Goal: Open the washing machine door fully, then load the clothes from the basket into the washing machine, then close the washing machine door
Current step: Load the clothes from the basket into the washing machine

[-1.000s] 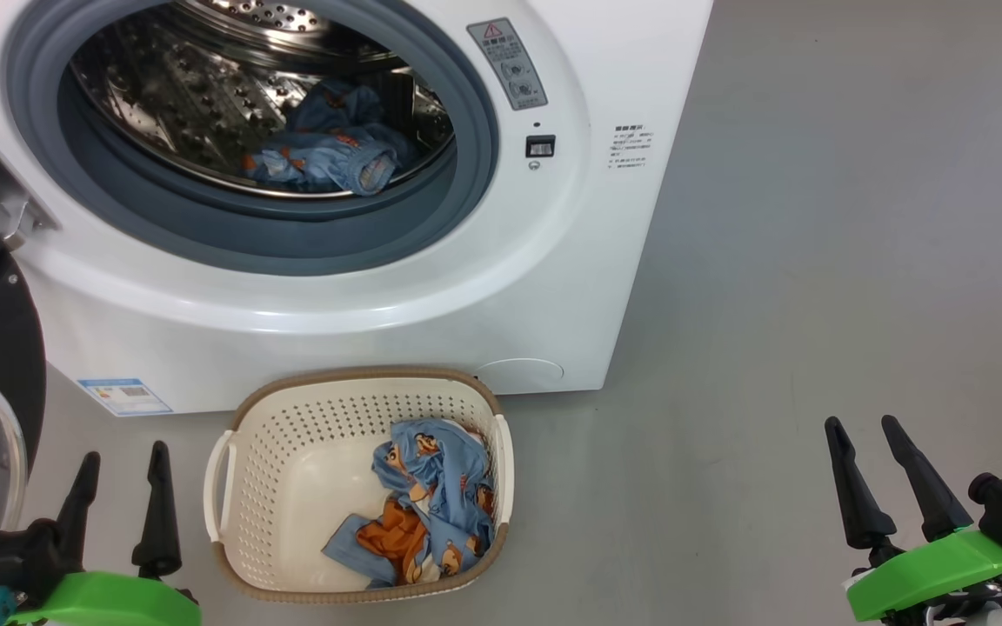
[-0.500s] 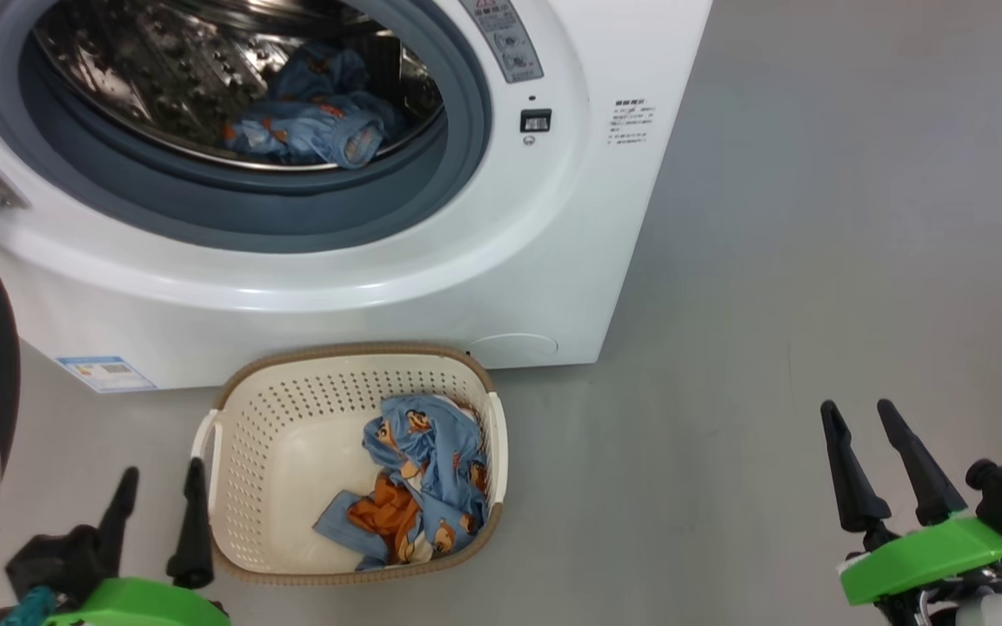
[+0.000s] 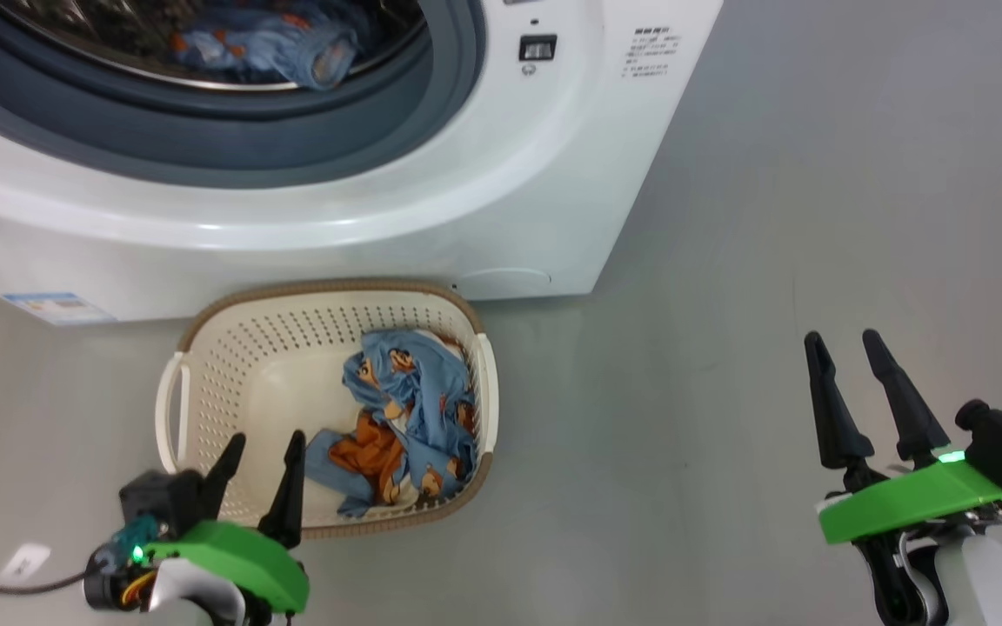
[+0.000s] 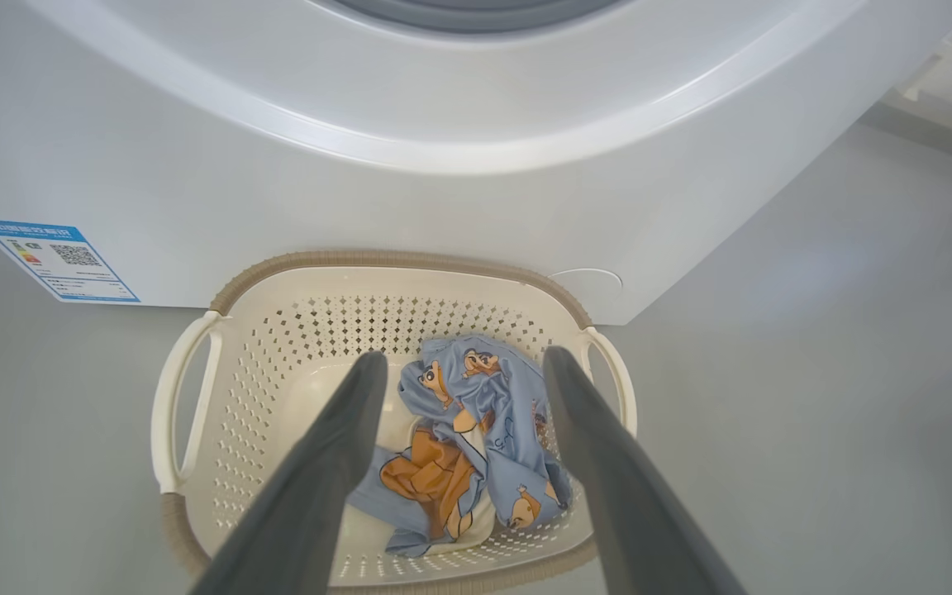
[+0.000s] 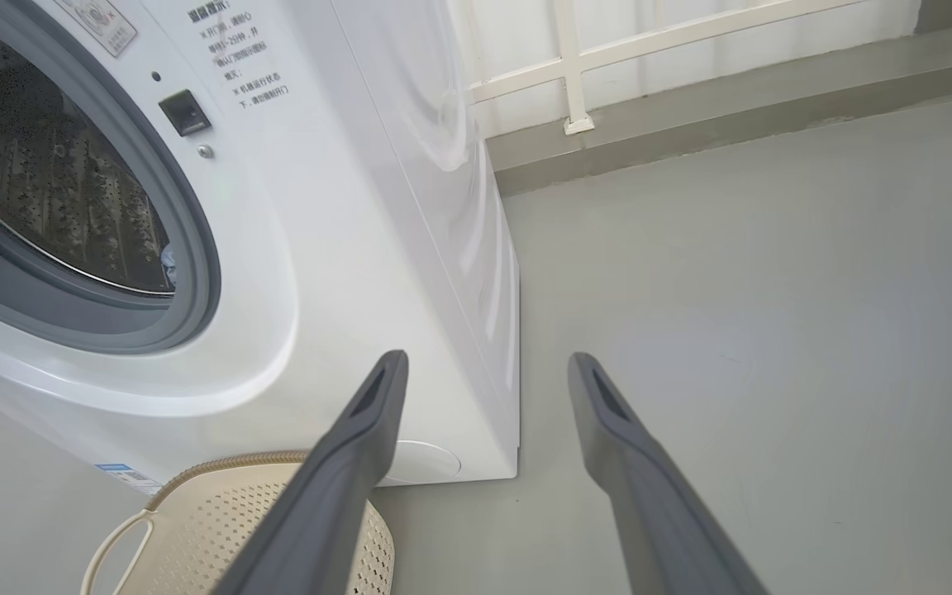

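Ok, both jaws wide, empty. Left gripper (image 3: pixel 266 437) lower left, tips over basket (image 3: pixel 205 348) near rim; right gripper (image 3: pixel 840 336) lower right, over floor (image 3: pixel 727 261). Clothes (image 3: pixel 405 409) in basket's right half, mid-frame: soft, light, floppy, prob. best pinched at bunched top fold.

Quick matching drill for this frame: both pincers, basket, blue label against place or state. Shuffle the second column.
Column A
1. left pincer
2. right pincer
3. basket
4. blue label

Column B
a. open, above bare floor, off to the machine's right
b. on the floor against the washing machine front, holding clothes
c. open, fingers pointing at the clothes in the basket
d. stuck low on the machine's front, left end

Pairs: 1-c, 2-a, 3-b, 4-d
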